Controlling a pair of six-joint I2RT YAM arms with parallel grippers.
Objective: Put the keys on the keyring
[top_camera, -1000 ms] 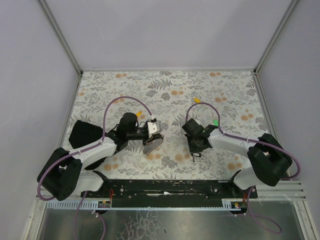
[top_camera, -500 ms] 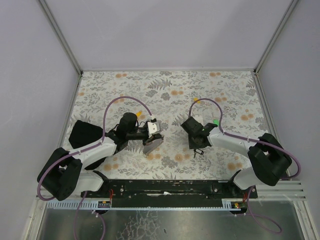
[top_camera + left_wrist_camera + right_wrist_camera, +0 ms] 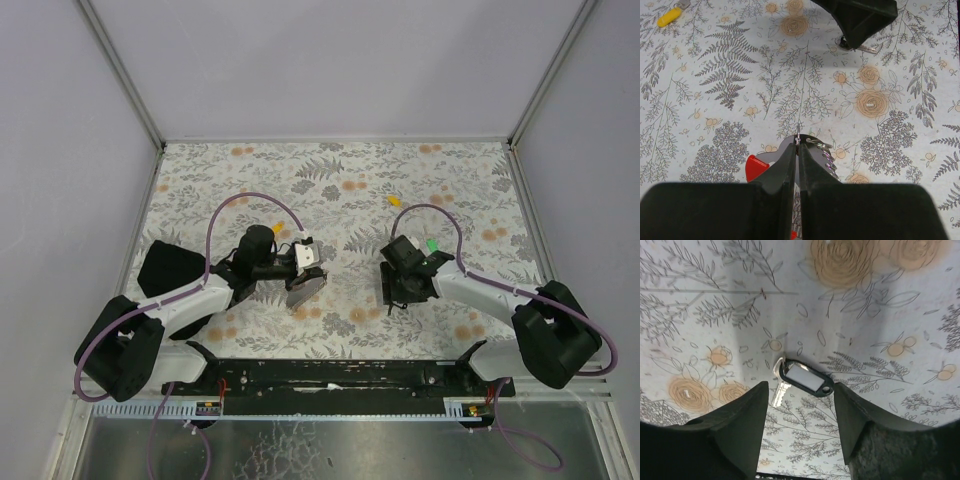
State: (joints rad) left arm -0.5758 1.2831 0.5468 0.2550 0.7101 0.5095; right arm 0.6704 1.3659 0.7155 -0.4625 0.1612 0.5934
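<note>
Lying flat on the flower-printed bench (image 3: 865,315), the small silver metal key (image 3: 805,378) with oblong black plastic head rests under the right pincer (image 3: 801,390), its fingers apart. The left pincer (image 3: 798,150) is clamped on the red-looped, grey fan-shaped keyring (image 3: 756,167).

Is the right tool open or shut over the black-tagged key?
Open: the right tool has its fingers apart, and the black-tagged key lies flat on the table between them, ungripped.

Floral-print tabletop (image 3: 330,170) w/ plain pale walls (image 3: 330,60), alu corner posts (image 3: 122,70), flat light.
</note>
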